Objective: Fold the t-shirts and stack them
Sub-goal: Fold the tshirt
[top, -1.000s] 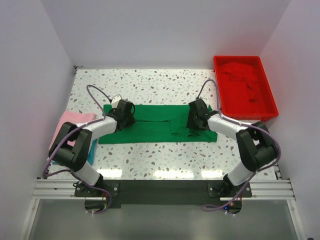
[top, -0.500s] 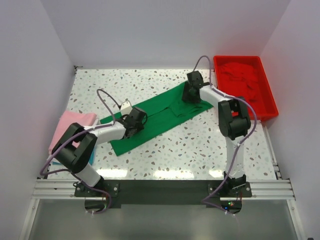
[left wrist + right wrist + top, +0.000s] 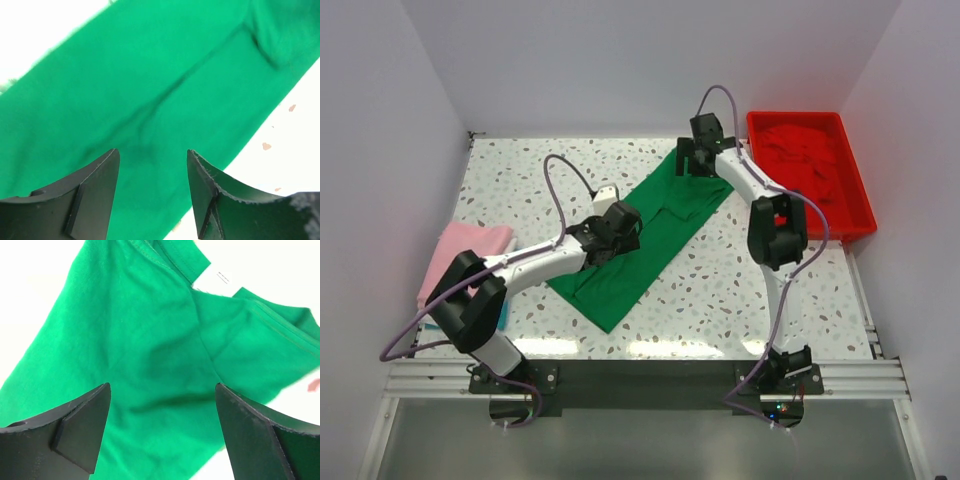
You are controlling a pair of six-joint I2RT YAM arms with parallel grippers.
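The green t-shirt [image 3: 655, 235] lies as a long folded strip, slanting from the near left to the far right of the table. It fills the left wrist view [image 3: 150, 85] and the right wrist view [image 3: 150, 350], where its collar and white label show. My left gripper [image 3: 628, 240] is open just above the strip's middle [image 3: 152, 162]. My right gripper [image 3: 694, 168] is open over the strip's far end [image 3: 162, 400]. The pink t-shirt [image 3: 468, 255] lies folded at the left edge. The red t-shirt [image 3: 808, 165] lies in the red tray.
The red plastic tray [image 3: 860, 215] stands at the far right against the wall. White walls close in the table on three sides. Purple cables loop above both arms. A teal object [image 3: 503, 305] peeks out beside the left arm.
The green strip has swung from lying straight across to a steep diagonal. My right gripper moved to the far side near the tray; my left gripper moved right and toward the middle.
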